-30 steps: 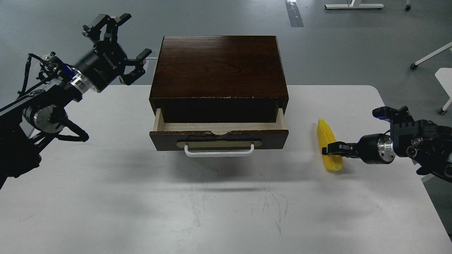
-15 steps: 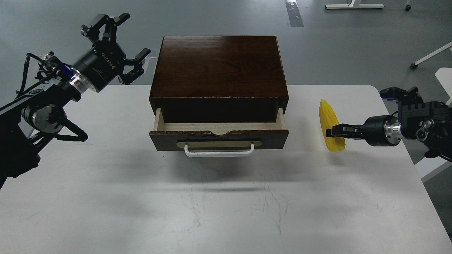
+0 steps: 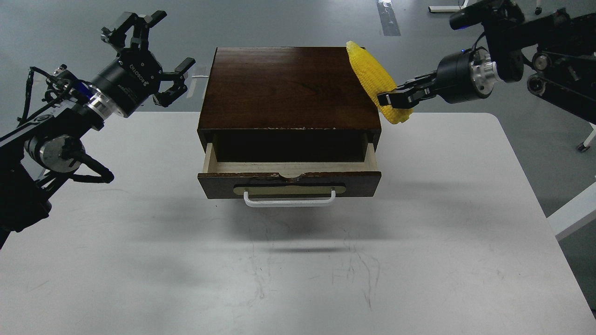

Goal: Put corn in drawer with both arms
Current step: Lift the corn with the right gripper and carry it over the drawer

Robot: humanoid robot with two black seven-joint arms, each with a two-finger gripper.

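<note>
- Corn point(image 3: 375, 80) hung in the air at the right rear corner of the dark wooden box point(image 3: 288, 86), tilted, its pointed tip up and to the left over the box's top edge, its blunt end lower and to the right, off the box's side.
- The right gripper point(image 3: 390, 97) pinched the corn near its lower half, the black fingers pressed against the yellow kernels from the right side.
- The right arm point(image 3: 521, 56) reached in from the upper right, its silver wrist ring just behind the gripper body, well above the white table point(image 3: 298, 260).
- The drawer point(image 3: 288, 174) stood pulled partway out of the box's front, showing a strip of pale wood interior between the box and the drawer's dark front panel.
- The white bar handle point(image 3: 289, 199) sat on a brass-coloured plate at the middle of the drawer front; nothing touched it.
- The left gripper point(image 3: 146, 53) hovered beside the box's left rear corner, apart from it, its fingers spread wide and holding nothing.
- The left arm point(image 3: 56, 125) came in from the left edge, with cables looped along it and a silver ring behind the gripper body marked ROBOTIQ.
- The box rested toward the far side of the table, and the grey floor point(image 3: 465, 37) lay beyond it.
</note>
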